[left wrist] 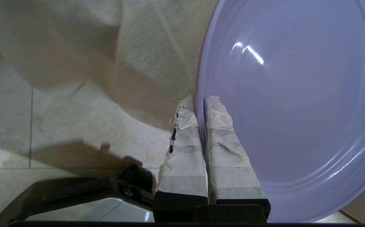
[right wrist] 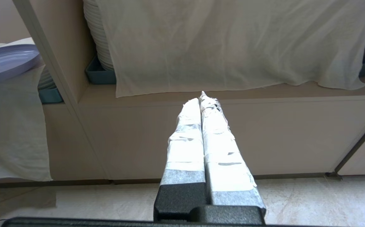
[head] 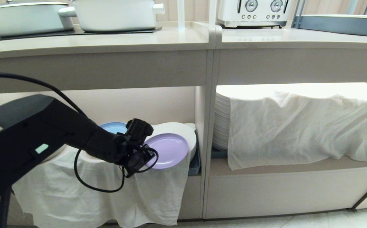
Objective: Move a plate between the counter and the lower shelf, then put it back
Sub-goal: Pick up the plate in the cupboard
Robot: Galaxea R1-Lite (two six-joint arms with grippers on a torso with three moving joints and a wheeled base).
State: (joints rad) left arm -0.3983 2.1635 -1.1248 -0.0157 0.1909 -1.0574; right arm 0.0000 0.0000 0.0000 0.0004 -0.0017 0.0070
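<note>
No brand, label or legible writing is seen anywhere; the toaster (head: 253,12) shows only dials and buttons. The left pincer (head: 145,158) is held at the mouth of the lower shelf (head: 158,104), with its taped fingers (left wrist: 182,151) pressed together on the rim of the plate (head: 167,150), one finger lying on each face of the rim. The lilac plate extends from the fingertips away to the right of the left pincer, tilted slightly, and is seen above the white cloth (head: 85,193) that hangs down the shelf front; whether its far edge touches the cloth-covered stack behind cannot be told. Just behind the left pincer a blue plate (head: 113,127) is partly seen, and a white plate (head: 175,129) lies behind the lilac one. Well above the left pincer the surface (head: 107,42) is seen, with two white pots (head: 113,14) standing on a black hob panel. To the right of the left pincer, past the upright divider, a tall stack of white plates (head: 222,123) is found under a second draped cloth (head: 300,123). The right pincer (right wrist: 203,97) is shown with its taped fingers pressed together on nothing, low before that wider compartment and well apart from the plate.
</note>
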